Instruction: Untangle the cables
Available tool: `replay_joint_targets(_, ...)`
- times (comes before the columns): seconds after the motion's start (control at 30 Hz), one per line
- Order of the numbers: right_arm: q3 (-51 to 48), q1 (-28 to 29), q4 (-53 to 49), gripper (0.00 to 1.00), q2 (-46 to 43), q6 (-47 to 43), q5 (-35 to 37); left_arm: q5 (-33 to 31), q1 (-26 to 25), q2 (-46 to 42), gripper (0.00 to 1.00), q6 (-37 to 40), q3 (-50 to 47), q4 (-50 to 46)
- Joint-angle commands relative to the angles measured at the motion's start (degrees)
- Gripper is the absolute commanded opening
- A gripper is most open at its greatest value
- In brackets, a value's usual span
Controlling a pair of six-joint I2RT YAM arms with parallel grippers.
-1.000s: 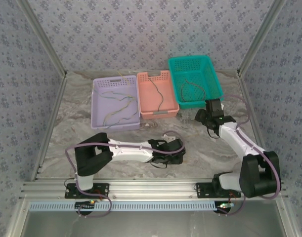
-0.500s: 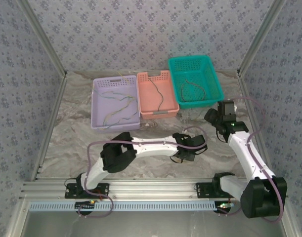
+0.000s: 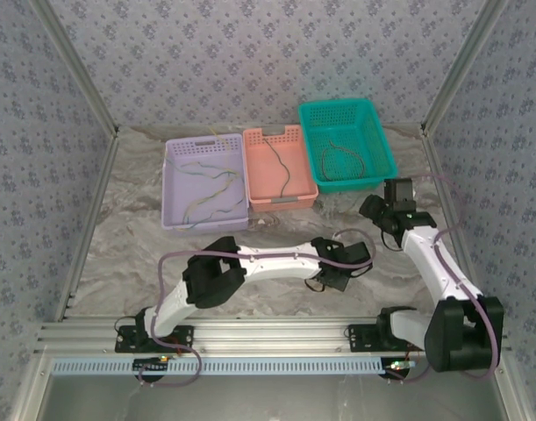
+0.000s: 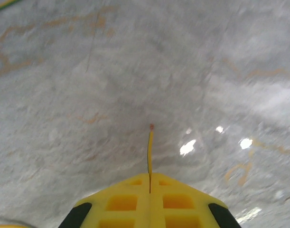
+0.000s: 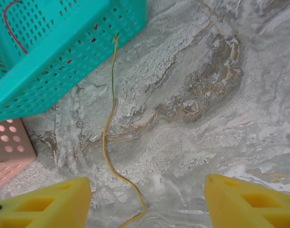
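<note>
My left gripper [image 4: 150,175] is shut on a thin yellow cable [image 4: 150,147], whose short end with a reddish tip sticks out past the fingertips just above the marble table. In the top view the left gripper [image 3: 339,277] is stretched across to the centre-right of the table. My right gripper [image 5: 145,184] hangs open over a yellow cable [image 5: 107,142] that runs on the table from the teal basket [image 5: 64,52] down between its fingers. A red cable [image 5: 12,26] lies inside that basket. Other cables lie in the purple basket [image 3: 210,189] and the pink basket [image 3: 283,171].
Three baskets stand in a row at the back: purple [image 3: 173,189], pink [image 3: 304,175] and teal [image 3: 386,145]. My right gripper [image 3: 374,209] sits just in front of the teal one. Metal frame posts and patterned walls close in the table's sides.
The left arm has moved a little to the right and its jaws have closed on the yellow cable. The right arm has drawn back a little to the right.
</note>
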Motion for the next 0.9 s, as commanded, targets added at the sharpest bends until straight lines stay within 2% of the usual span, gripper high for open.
replay_joint_targets(0.0, 1.0, -0.4, 1.9, 0.67, 4.0, -1.1, -0.7, -1.7, -1.5, -10.5, 0.0, 4.0, -5.2, -2.5)
replay_joint_targets(0.3, 6.1, 3.4, 5.7, 0.66, 16.6, 0.3, 3.1, 4.0, -2.0, -32.8, 0.0, 12.3, -26.3, 1.0)
replay_joint_targets(0.6, 9.2, 7.1, 9.6, 0.66, 26.0, 5.0, 3.7, 3.1, -0.8, -45.3, 0.0, 13.9, -34.9, -2.7)
replay_joint_targets(0.87, 7.3, 13.2, 11.1, 0.66, 26.7, 9.7, 8.5, 4.1, 3.4, -55.8, 0.0, 13.9, -41.4, -1.9)
